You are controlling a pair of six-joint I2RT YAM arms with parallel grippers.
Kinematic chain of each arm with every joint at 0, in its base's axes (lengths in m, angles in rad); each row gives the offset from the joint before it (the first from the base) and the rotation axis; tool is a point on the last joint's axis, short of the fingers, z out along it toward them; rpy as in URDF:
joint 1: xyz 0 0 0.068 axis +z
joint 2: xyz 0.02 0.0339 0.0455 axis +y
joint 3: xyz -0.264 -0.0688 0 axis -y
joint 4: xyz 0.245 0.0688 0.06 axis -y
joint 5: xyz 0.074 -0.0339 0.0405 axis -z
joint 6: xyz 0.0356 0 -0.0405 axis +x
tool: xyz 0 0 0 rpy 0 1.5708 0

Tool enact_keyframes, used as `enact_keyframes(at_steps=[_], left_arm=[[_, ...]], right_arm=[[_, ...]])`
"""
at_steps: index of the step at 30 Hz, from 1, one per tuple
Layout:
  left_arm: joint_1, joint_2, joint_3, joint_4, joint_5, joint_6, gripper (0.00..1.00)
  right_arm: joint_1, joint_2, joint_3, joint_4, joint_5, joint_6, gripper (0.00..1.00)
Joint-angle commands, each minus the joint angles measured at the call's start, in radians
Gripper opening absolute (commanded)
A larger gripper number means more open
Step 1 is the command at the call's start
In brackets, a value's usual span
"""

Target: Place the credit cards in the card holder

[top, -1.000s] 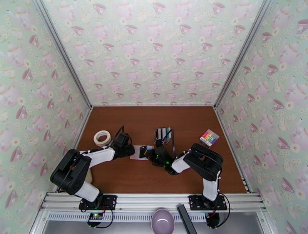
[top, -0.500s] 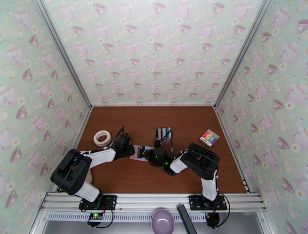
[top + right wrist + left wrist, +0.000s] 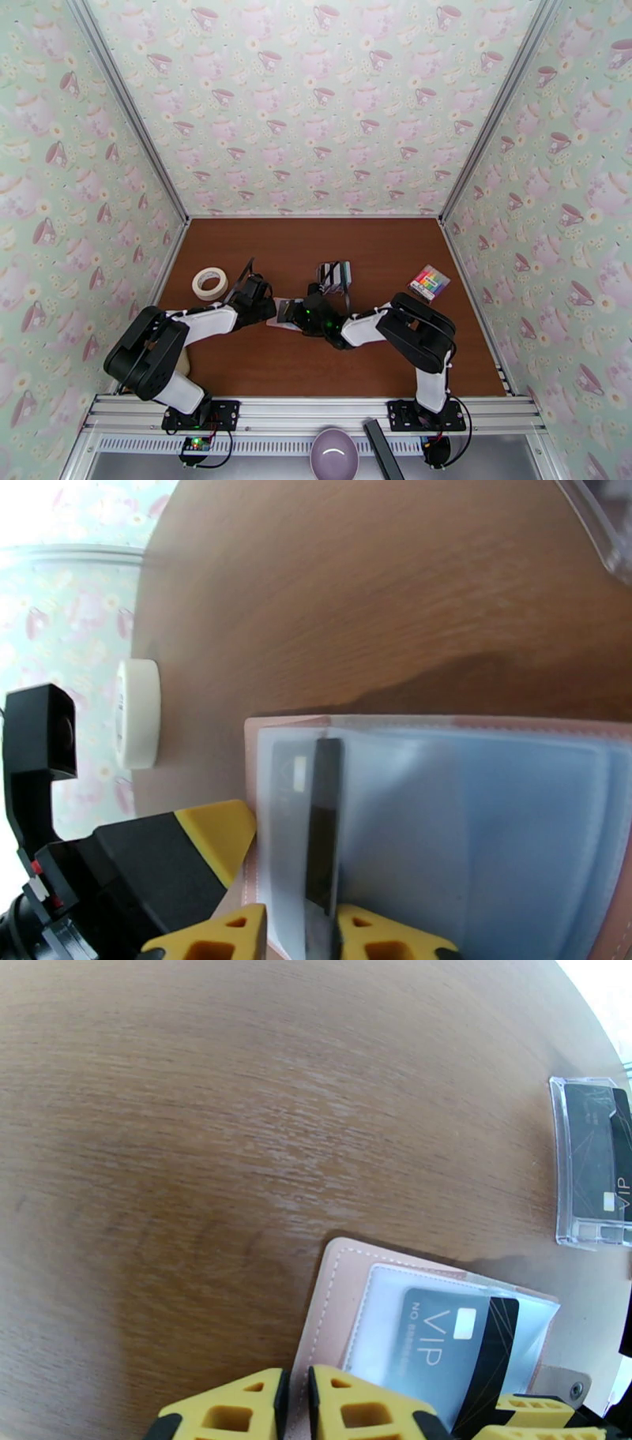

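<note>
Since the dark VIP card (image 3: 442, 1339) looks only partway down its clear pocket and a bit crooked, my worry is that it rides back out when the right fingers (image 3: 379, 938) pull away. They sit either side of the card's near end with a small gap between them. I can't tell if they're gripping it or have let go. If the film snags a fingertip, the whole pocket could lift too.

Other risk: the card holder (image 3: 324, 1315) lies open on the counter (image 3: 197, 1118) between the two arms. What pins it is the left fingers (image 3: 355, 1406), closed tight on the pink cover's edge. A sideways shove from the right could twist it out of that pinch, or the cover could flop shut.

Contents: the holder has that one card in the pocket nearest the pinched edge, and the other bluish pockets look empty. The clear rack (image 3: 562, 1165), just beyond the holder, has at least one more black card (image 3: 592, 1149) standing in it.
</note>
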Motion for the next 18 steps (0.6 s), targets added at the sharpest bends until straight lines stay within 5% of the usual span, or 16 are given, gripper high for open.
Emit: enact_keyframes(at_steps=[1,7,18], left_arm=[[-0.040,0.109,-0.065,-0.060,0.088,-0.034,0.17],[-0.048,0.094,-0.092,-0.028,0.108,-0.079,0.17],[-0.091,0.030,-0.179,0.065,0.128,-0.193,0.17]], right_arm=[[0.009,-0.024,0.052,-0.364,0.047,-0.133,0.33],[0.010,-0.035,0.218,-0.656,0.130,-0.287,0.37],[0.009,0.025,0.304,-0.687,0.078,-0.328,0.32]])
